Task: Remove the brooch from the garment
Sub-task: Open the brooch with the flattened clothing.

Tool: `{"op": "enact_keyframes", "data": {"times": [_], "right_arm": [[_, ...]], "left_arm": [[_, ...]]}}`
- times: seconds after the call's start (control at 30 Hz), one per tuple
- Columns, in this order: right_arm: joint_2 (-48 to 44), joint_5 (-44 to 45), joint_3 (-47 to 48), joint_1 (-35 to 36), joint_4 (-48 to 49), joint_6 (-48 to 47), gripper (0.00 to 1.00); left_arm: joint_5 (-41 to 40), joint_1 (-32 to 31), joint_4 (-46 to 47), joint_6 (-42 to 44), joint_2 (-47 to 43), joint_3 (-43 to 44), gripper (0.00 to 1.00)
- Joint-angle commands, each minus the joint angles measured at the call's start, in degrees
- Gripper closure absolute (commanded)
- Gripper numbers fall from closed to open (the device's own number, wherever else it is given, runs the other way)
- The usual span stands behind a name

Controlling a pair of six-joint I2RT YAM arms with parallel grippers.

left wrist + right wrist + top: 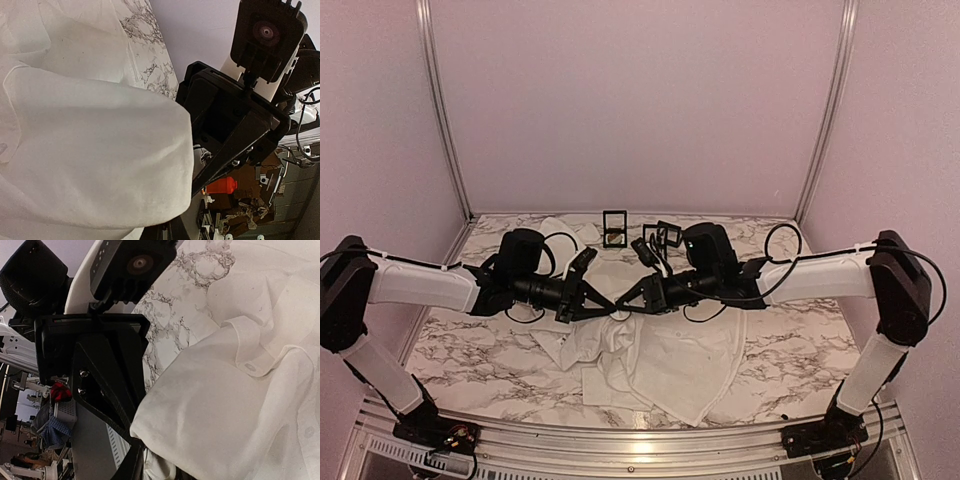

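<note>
Risk: garment (665, 370), crumpled on the table (470, 365), tears or drags at its raised fold.
Left gripper (605, 306) closed; right gripper (630, 298) jaw state not discernible; the 2 tips meet there. Brooch not visible, so opposed pulls may strain cloth only.

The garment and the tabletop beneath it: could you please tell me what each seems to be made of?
The garment looks like thin, matte white cloth, perhaps cotton: it creases softly and drapes. The tabletop has a white, grey-veined marble pattern; real stone or printed laminate, I cannot tell.
</note>
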Motion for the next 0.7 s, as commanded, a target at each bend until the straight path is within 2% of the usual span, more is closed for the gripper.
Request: {"op": "enact_keyframes", "data": {"times": [0.0, 0.43, 0.67], "right_arm": [[1.26, -2.54, 2.81, 1.58, -1.13, -0.82, 0.79], [1.89, -1.68, 4.46, 2.15, -2.43, -0.92, 0.82], [2.39, -1.88, 5.03, 2.41, -2.78, -1.06, 0.8]], "left_arm": [[-3.27, 0.88, -1.13, 2.43, -0.98, 1.3, 1.0], [-3.39, -0.1, -2.73, 4.37, -1.25, 2.35, 1.0], [-3.7, -0.62, -3.86, 5.25, -1.08, 2.85, 1.0]]}}
